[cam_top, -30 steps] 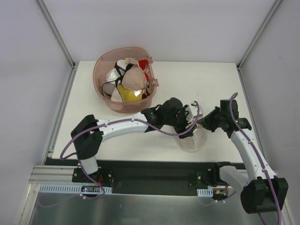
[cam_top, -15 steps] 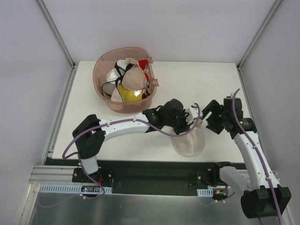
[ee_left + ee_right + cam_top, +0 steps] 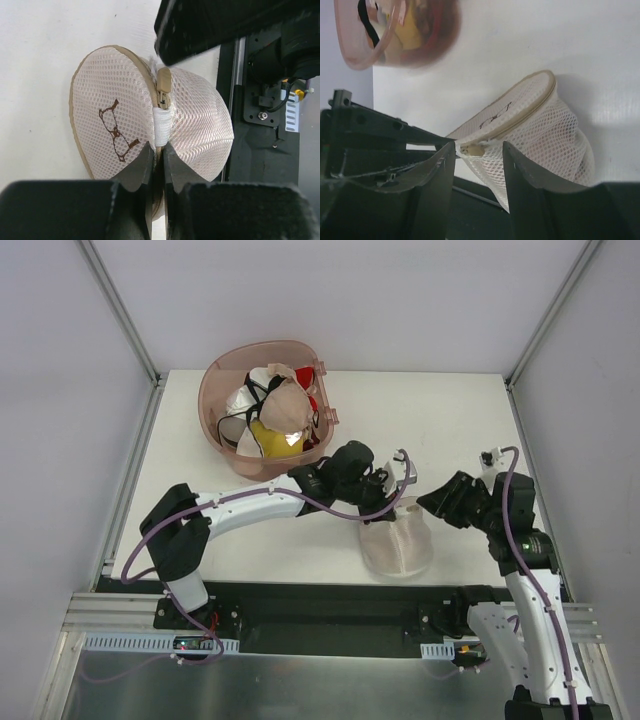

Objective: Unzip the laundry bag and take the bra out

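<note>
our left end effector [image 3: 159, 165] grips the laundry bag [image 3: 115, 125], right end effector [image 3: 477, 148] released; we judge nothing unzipped yet.

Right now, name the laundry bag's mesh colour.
Off-white; the laundry bag shows best in left wrist view.

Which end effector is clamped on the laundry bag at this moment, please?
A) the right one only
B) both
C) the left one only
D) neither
C: in the left wrist view the left end effector is pinched shut on the rim of the laundry bag, while the right end effector stands open with its fingers spread.
</note>
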### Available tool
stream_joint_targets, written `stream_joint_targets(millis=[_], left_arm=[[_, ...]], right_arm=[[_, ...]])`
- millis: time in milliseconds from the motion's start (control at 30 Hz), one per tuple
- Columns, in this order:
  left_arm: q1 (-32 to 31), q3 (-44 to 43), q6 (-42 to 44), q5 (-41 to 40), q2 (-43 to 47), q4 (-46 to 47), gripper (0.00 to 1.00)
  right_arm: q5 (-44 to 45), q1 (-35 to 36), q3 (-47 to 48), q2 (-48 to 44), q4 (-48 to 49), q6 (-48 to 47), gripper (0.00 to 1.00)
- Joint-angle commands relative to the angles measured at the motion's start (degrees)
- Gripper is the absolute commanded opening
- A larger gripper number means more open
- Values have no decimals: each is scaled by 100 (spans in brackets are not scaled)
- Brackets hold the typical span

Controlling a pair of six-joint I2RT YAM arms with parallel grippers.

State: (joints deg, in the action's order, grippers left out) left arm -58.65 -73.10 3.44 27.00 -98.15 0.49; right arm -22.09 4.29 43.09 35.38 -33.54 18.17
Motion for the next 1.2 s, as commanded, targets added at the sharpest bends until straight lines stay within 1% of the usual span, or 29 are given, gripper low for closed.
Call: stream_joint_targets(millis=[0, 367, 733, 833, 1067, 1133, 1167], left_arm=[[56, -20, -169, 542, 331, 153, 0], [56, -152, -239, 648, 208, 162, 0], [82, -134, -247, 587, 200, 162, 0], [108, -134, -247, 578, 208, 170, 0], [117, -117, -265, 578, 208, 206, 0], [117, -108, -283, 587, 208, 214, 0], [117, -99, -291, 613, 208, 214, 0]], right_arm=[[-999, -25, -204, -13, 418, -261, 46], [-1544, -25, -284, 198, 515, -508, 43], [-1193, -25, -319, 40, 129, -728, 42], [-1210, -25, -389, 4, 102, -736, 43], [-1061, -25, -468, -39, -38, -806, 45], [-1096, -16, -468, -66, -39, -815, 44], [-1113, -25, -477, -83, -13, -807, 42]])
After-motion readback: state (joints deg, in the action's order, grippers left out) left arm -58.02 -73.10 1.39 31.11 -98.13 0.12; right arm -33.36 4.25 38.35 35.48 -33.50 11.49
